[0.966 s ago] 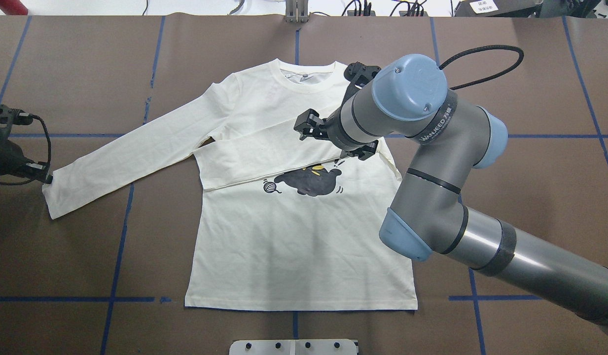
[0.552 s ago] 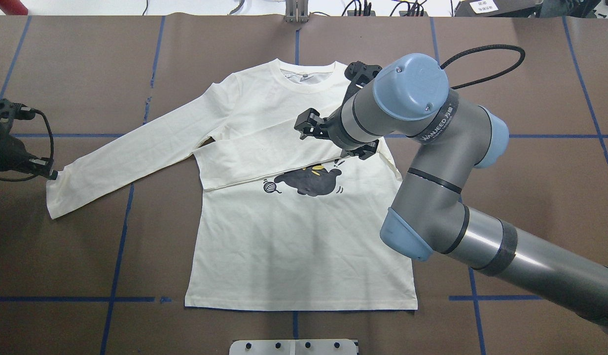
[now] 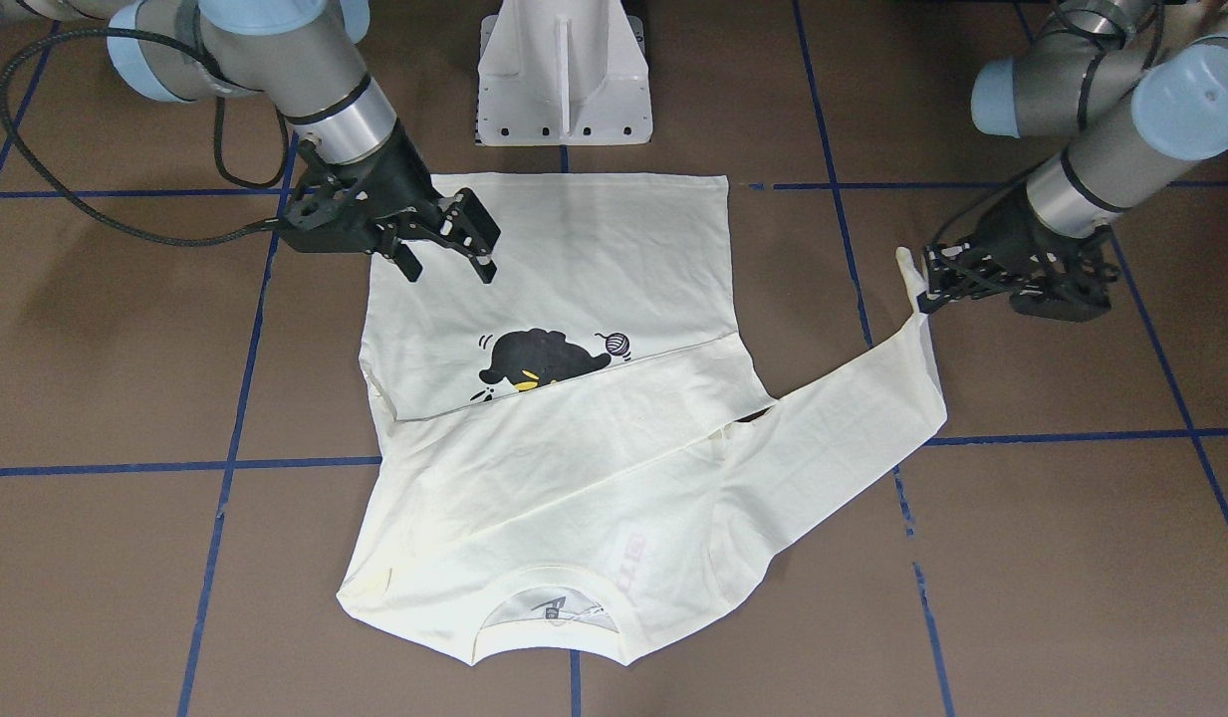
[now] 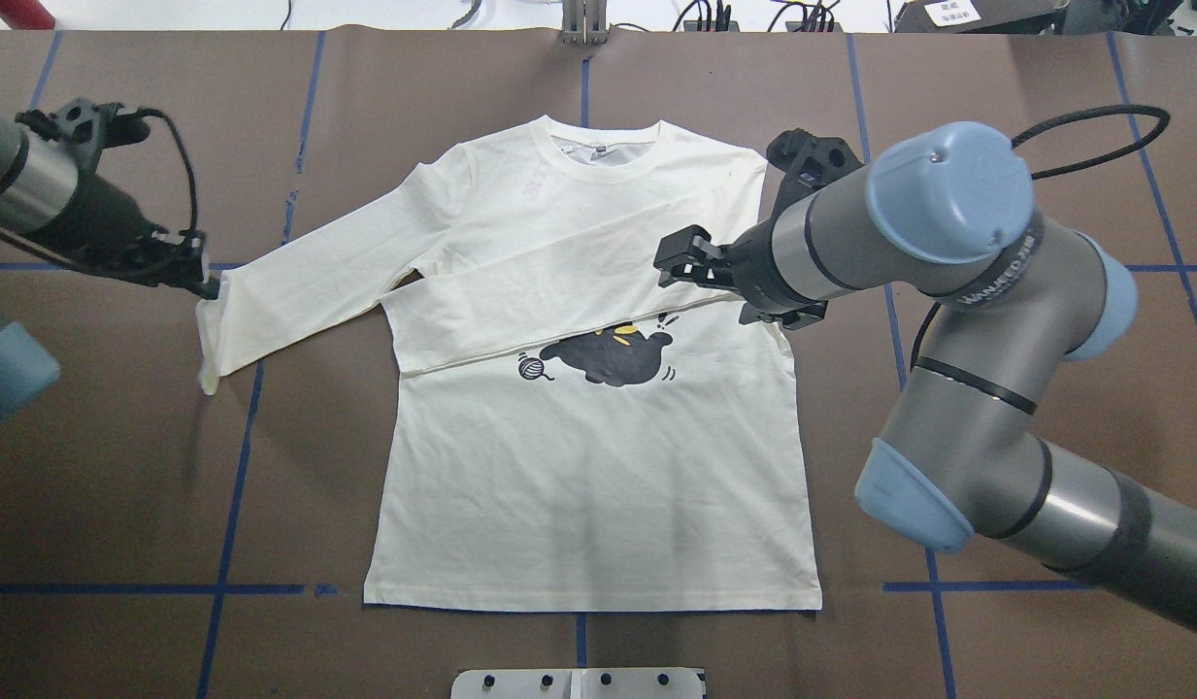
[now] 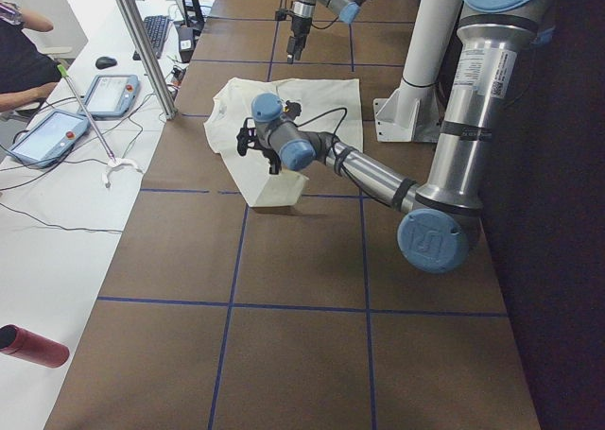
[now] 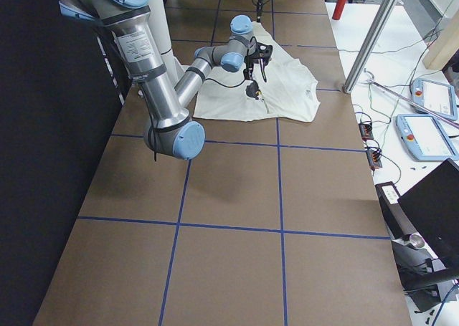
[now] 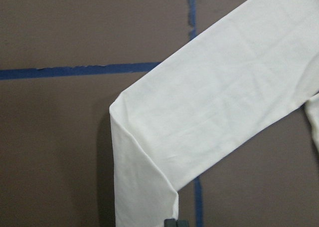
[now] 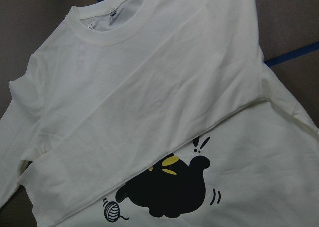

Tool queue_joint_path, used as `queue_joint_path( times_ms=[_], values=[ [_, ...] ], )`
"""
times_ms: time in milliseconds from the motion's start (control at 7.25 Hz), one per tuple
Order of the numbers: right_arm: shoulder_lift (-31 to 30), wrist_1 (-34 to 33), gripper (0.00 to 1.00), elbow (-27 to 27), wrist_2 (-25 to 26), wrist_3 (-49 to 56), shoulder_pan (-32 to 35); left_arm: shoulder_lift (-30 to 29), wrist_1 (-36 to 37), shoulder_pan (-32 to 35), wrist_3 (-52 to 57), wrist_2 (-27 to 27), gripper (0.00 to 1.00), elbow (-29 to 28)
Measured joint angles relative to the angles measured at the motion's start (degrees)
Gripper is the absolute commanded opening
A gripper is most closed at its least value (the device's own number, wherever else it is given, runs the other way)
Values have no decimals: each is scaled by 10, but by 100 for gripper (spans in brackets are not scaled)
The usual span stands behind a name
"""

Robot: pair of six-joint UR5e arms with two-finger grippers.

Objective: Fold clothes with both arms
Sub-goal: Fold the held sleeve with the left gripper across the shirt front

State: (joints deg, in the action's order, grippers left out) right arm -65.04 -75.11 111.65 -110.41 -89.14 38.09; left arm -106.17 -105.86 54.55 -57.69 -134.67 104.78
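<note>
Cream T-shirt point(image 4: 598, 466) lies flat, print up, mid-table point(image 4: 1006, 194), with brown surface showing past every edge.
One sleeve lies folded across the chest above the black cat point(image 4: 608, 357). The left gripper point(image 4: 206, 284) pinches the cuff of the outstretched sleeve point(image 4: 307, 291), which is doubled back. The right gripper point(image 3: 448, 261) hovers above the shirt with its fingers spread.

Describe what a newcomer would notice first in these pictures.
A cream-white T-shirt lies flat mid-table, one sleeve folded across its chest, half hiding a black cat print. At the overhead view's left, the left gripper pinches the other sleeve by its cuff. The right gripper hovers open above the shirt.
</note>
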Motion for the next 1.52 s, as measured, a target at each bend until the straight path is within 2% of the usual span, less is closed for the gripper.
queue_joint_path(
  times_ms=[138,276,552,690,828,966,1104,1380,1518],
  values=[
    [-42,1,100,25,-22,11,25,-75,20,-38,-95,12,0,-6],
    [-88,3,100,47,-53,42,61,-160,27,-75,-179,38,0,-38],
    [-184,5,100,76,-127,170,157,-356,18,-144,-273,119,0,-191],
    [-218,5,100,78,-168,237,208,-425,-11,-188,-298,169,0,-265],
    [-242,5,100,78,-199,287,248,-471,-65,-230,-321,218,9,-333],
    [-255,5,100,77,-212,313,269,-505,-115,-263,-335,259,47,-398],
    [-261,5,100,75,-217,323,277,-526,-147,-282,-342,289,68,-442],
    [-259,7,100,71,-217,321,269,-535,-173,-286,-347,314,69,-464],
    [-253,8,100,70,-216,313,245,-524,-169,-265,-347,307,68,-443]
  ],
)
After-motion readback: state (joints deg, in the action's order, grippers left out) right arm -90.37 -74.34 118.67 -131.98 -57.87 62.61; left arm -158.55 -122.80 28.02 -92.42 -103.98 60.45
